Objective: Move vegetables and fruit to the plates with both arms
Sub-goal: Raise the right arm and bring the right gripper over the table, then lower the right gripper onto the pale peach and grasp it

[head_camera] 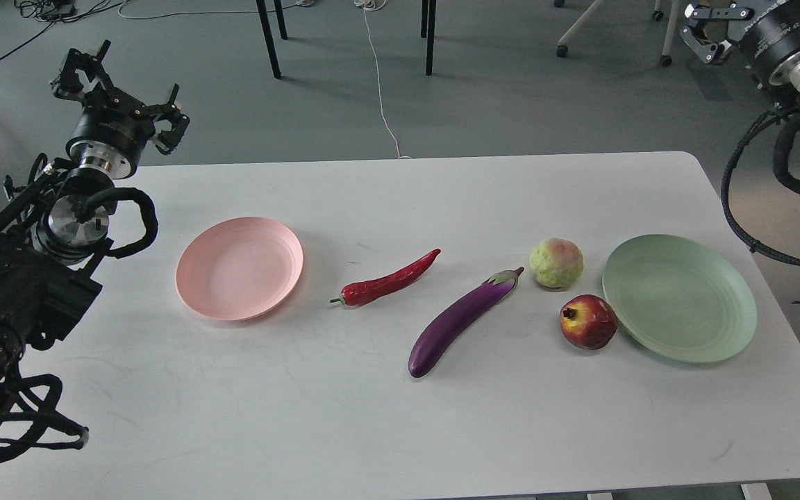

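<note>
On the white table point(372, 417) lie a pale pink plate point(239, 267) at the left and a pale green plate point(679, 297) at the right, both empty. Between them lie a red chili pepper point(389, 279), a purple eggplant point(461, 321), a bumpy yellow-green fruit point(556, 262) and a dark-red pomegranate point(588, 321), which sits next to the green plate's left rim. My left gripper point(122, 90) is open and empty, raised beyond the table's far left corner. My right gripper point(709, 28) is at the top right, off the table, its fingers spread with nothing between them.
Chair and table legs point(271, 38) and cables point(380, 83) are on the grey floor beyond the table. The right arm's looped black cable point(754, 201) hangs past the table's right edge.
</note>
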Controlling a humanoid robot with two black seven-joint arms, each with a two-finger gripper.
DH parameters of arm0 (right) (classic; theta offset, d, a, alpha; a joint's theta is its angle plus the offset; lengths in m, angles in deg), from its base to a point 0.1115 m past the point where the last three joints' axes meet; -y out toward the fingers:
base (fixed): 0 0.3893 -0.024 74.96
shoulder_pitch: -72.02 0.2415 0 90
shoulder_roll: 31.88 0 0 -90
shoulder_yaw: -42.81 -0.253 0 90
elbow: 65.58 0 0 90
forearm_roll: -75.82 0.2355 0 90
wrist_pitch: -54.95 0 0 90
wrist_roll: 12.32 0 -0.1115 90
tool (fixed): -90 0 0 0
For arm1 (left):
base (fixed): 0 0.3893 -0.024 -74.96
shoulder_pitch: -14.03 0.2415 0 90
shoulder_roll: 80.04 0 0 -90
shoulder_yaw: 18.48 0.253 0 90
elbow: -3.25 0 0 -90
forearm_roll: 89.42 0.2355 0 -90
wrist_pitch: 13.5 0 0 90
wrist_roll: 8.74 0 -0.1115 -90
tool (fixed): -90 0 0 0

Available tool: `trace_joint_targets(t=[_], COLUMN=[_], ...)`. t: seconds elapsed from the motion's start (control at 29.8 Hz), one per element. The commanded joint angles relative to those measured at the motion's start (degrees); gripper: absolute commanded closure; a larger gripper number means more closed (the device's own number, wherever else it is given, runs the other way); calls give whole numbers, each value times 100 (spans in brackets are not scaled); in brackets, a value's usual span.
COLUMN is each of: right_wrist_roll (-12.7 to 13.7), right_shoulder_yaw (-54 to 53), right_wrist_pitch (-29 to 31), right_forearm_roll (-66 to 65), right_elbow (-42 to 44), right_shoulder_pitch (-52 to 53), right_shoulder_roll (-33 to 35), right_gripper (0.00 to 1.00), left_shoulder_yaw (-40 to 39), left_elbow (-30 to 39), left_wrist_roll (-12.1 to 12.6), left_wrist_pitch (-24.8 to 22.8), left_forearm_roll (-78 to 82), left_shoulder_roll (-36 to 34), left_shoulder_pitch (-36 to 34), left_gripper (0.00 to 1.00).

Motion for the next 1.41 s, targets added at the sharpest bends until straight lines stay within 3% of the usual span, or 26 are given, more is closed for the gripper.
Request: trace_joint_targets(t=[0.0,0.2,0.54,0.87,1.24,1.38], right_wrist_roll=[-9,-9,-27,-106,-229,-220], right_shoulder_yaw=[1067,2949,4760,6097,6326,6326], right_wrist_pitch=[0,0,-101,-919,-1060,-1104], right_forearm_roll=[-1428,-3363,-5825,-6292,-6292,-6292], right_elbow=[-533,-1071,-1230,-975,-650,-632], right_shoulder_pitch=[767,1700,2026,1587,1042,998], right_shoulder_roll=[23,-205,-1119,-1743,-1744,-1744], right_gripper=[1,2,2,6,10,20], left_shoulder_yaw=[-9,-26,-53,-44,-35,-35], left_elbow=[5,32,32,23,-12,-21], left_wrist_roll=[0,0,-9,-9,-9,-9], left_wrist_pitch=[-40,-197,-497,-497,-488,-488], left_forearm_roll=[-4,-13,-13,-13,-13,-22], left_shoulder_roll=[-1,-10,-45,-45,-54,-71], left_shoulder_pitch=[30,4,83,109,118,153], left_gripper=[2,2,2,2,2,2])
